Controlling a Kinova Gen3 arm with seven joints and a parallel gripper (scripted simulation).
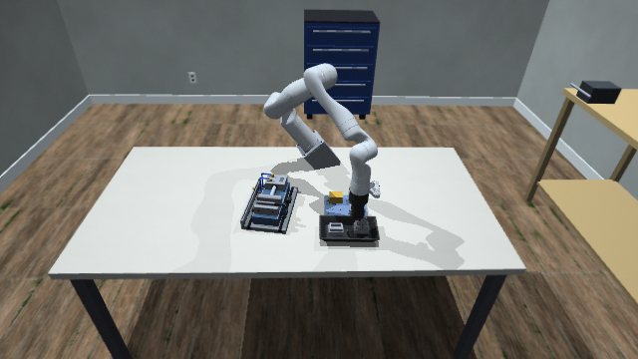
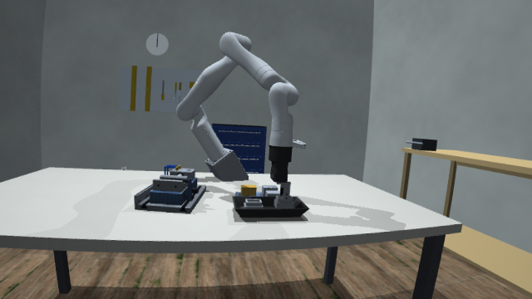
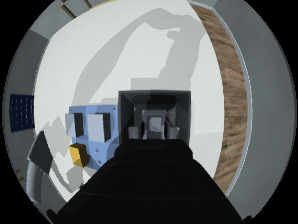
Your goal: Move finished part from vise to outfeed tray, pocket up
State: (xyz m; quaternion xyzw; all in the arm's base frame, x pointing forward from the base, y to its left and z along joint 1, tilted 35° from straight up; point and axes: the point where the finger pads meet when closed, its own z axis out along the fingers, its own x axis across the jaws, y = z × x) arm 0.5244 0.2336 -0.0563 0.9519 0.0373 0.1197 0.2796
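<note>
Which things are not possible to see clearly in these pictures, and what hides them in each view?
- Wrist view: the claw body fills the lower half; the tray floor under the held part is hidden.
- Top view: the part in the outfeed tray is too small; pocket side unclear.
- Exterior view: the tray wall hides whether the part touches the floor.
- Vise: its jaws are too small to read.

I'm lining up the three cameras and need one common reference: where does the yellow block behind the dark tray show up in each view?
Top: the yellow block lies right of centre, behind the tray, left of the gripper.
Exterior: yellow block at centre, just behind the tray's back wall.
Wrist: yellow block at lower left.
Shared landmark: the light blue plate under the block.
</note>
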